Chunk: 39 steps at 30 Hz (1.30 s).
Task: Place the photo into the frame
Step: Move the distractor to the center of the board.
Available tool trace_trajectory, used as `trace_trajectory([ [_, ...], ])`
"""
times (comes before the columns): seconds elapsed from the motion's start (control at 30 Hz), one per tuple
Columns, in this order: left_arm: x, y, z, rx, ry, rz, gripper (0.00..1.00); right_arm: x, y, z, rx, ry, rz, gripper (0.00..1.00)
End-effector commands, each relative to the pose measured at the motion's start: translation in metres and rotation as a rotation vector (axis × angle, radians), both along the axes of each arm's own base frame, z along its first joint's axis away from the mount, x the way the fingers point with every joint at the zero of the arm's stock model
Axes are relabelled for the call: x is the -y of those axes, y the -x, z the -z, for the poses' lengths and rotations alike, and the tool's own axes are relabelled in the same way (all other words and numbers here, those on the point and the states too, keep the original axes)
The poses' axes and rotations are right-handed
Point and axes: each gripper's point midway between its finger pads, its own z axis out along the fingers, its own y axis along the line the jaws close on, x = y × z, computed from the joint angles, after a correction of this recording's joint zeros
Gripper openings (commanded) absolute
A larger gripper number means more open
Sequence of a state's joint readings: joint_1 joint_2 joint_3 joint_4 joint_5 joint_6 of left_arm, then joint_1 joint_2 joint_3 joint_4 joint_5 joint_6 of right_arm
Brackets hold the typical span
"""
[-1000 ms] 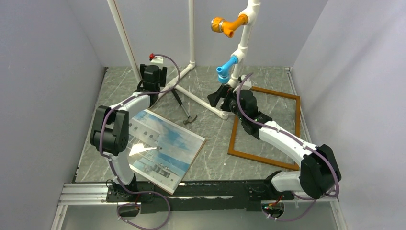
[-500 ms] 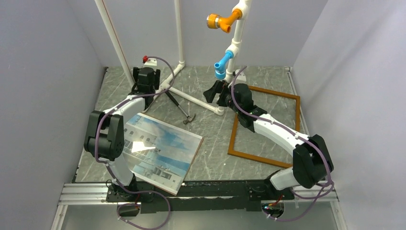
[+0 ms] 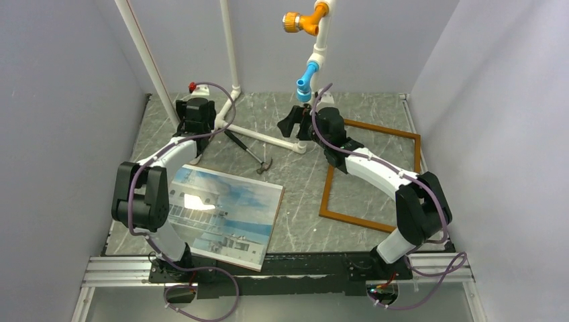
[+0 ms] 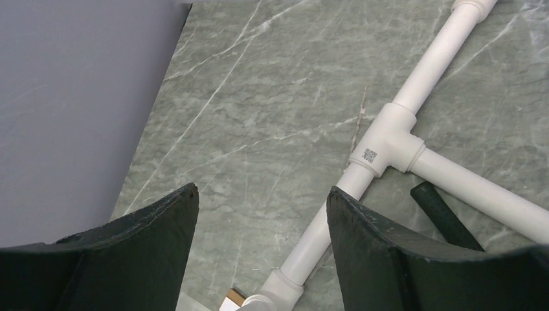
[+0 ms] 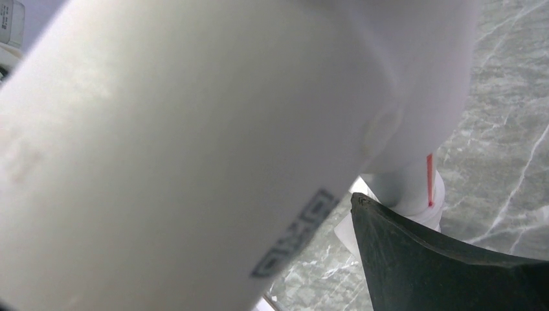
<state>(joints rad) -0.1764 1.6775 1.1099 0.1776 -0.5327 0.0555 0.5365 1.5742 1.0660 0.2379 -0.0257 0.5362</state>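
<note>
Your left gripper (image 4: pixel 262 194) hung open and empty at far left; your right gripper (image 3: pixel 295 126), spread wide, sat against the white pipe (image 5: pixel 194 129), grip unclear.

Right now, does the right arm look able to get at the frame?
Probably yes. The frame lies flat with nothing on it, partly under that arm's forearm. The right gripper, jaws open, is past its far left corner at the white pipe stand, so it must draw back first.

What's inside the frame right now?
Only bare table shows inside the frame. The right arm crosses over its left part and hides some of the inside. The photo lies apart, on the left.
</note>
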Motion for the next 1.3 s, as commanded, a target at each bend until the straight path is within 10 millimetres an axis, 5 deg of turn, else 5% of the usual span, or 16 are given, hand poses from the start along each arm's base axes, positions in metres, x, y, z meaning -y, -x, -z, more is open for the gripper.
trace_trajectory([
  [0.0,-0.038,0.014,-0.018,0.022,-0.020,-0.123,0.76,0.016,0.013,0.092,-0.223,0.207,-0.041,1.00],
  [0.73,-0.058,0.037,-0.007,-0.018,0.048,-0.200,0.77,-0.007,-0.016,0.106,-0.241,0.235,-0.103,1.00],
  [0.97,-0.049,0.033,-0.017,0.001,0.089,-0.158,0.82,-0.007,-0.011,0.105,-0.249,0.222,-0.110,1.00],
  [1.13,-0.030,0.023,-0.030,0.018,0.145,-0.052,0.99,-0.012,-0.005,0.092,-0.235,0.178,-0.137,1.00],
  [1.27,-0.007,0.012,-0.039,0.009,0.203,0.068,0.99,-0.020,0.002,0.078,-0.217,0.132,-0.185,1.00],
])
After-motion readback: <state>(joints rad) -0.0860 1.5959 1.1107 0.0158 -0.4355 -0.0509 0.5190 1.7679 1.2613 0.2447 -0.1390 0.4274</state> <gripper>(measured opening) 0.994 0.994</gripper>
